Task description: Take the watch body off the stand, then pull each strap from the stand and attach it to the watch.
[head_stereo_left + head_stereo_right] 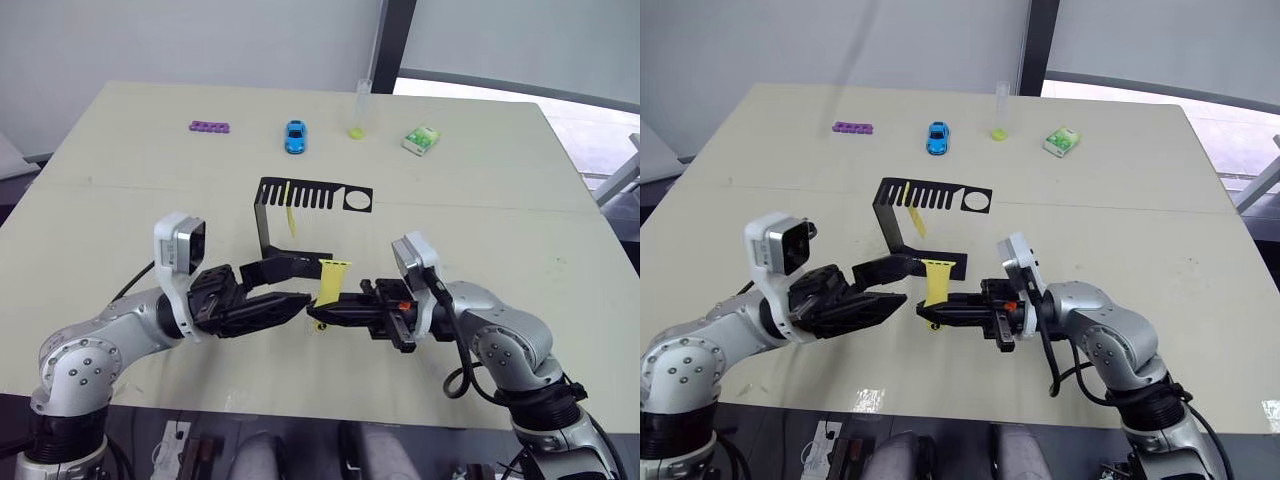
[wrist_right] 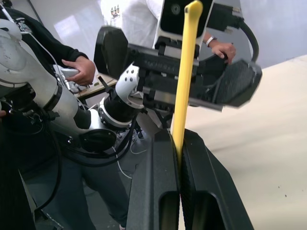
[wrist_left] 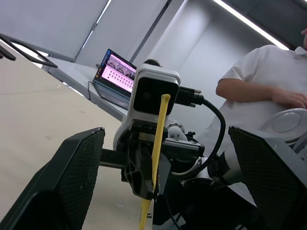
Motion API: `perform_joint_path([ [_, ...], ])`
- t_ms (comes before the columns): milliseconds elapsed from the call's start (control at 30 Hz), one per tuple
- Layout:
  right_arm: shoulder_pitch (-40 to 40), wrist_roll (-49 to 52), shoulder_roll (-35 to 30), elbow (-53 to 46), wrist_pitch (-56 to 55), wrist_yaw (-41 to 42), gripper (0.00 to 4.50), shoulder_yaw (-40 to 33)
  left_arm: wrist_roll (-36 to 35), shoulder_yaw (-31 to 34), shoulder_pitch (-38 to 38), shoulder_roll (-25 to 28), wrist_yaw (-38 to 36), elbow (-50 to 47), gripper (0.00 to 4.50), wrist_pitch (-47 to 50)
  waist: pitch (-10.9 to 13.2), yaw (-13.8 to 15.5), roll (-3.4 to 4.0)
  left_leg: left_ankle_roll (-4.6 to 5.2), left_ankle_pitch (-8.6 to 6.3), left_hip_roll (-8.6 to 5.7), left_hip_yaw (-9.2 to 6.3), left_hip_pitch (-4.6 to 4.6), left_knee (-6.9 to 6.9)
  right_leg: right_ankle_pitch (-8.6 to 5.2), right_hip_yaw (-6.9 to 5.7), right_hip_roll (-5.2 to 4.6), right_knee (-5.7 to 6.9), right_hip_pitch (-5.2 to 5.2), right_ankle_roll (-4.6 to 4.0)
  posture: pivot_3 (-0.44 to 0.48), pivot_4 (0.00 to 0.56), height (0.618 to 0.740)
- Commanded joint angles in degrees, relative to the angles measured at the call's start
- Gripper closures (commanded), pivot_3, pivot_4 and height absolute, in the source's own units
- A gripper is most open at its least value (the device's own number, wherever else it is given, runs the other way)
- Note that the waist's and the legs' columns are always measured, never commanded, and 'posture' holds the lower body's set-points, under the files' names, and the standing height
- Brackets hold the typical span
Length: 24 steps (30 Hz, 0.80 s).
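Centrally, near the table's front edge, the right gripper [image 1: 322,312] has its two black fingers pressed together on a narrow bright-yellow flexible strap [image 1: 331,281]. That strap stands roughly upright, long axis vertical, straight, slotted free end uppermost, lower end sticking out below the fingertips. The left gripper [image 1: 285,285] faces it from the left with jaws spread wide and nothing between them; its fingertips reach to just beside the held strap.

Just behind both grippers, on the pale beige matte tabletop [image 1: 120,200], stands the thin black sheet-metal stand [image 1: 300,195], bent in a C. Its comb-slotted top with the round hole runs left-right; its flat base lies partly behind the left gripper's fingers. A second yellow strap [image 1: 288,208] hangs from one slot near the left end of the comb, long axis close to vertical, slightly tilted. I cannot make out the watch body.

Along the far side, well apart from the stand, lie a purple perforated strip [image 1: 210,127], a small blue toy car [image 1: 296,136], a clear tube with a yellow bottom [image 1: 359,110] and a green-white packet [image 1: 421,139]. Wide bare tabletop lies left and right of the stand, out to both side edges.

Beyond the table, the wrist views show an open laptop [image 3: 117,72] and a person in a white shirt [image 3: 259,96].
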Motion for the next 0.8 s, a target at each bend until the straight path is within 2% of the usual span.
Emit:
perform_joint_path([
  [33,-1.0,0.8,0.6,-1.4,0.6,0.0,4.5,-0.3,0.3,-0.7,-1.1,-1.5,0.1,-0.9,0.05,-1.5,0.0,0.1,0.0,0.0,0.0,0.0,0.0,0.0,0.0,0.0,0.0,0.0,0.0,0.0,0.0,0.0,0.15,0.74],
  [133,-1.4,0.7,1.0,-1.3,1.2,-0.2,4.5,-0.4,1.0,-1.2,-1.6,-2.4,0.2,-0.8,0.9,-1.9,0.0,0.1,0.0,0.0,0.0,0.0,-0.01,0.0,0.0,0.0,-0.01,0.0,0.0,0.0,0.0,0.0,0.15,0.74],
  [200,-1.6,0.6,1.1,-1.2,1.5,-0.3,4.5,-0.5,0.8,-1.1,-1.8,-3.2,0.8,-0.7,1.79,-2.3,0.0,0.1,0.0,0.0,0.0,0.0,0.0,0.0,0.0,0.0,0.0,0.01,0.0,-0.01,0.0,0.0,0.15,0.74],
  [800,-1.3,-1.6,2.9,-1.0,1.6,-1.1,4.5,0.0,3.3,-2.4,-2.0,-6.5,0.8,0.0,1.79,-3.8,0.0,0.2,0.0,0.0,0.0,0.0,0.0,0.0,0.0,0.0,0.0,0.01,0.0,0.0,0.0,0.0,0.15,0.74],
])
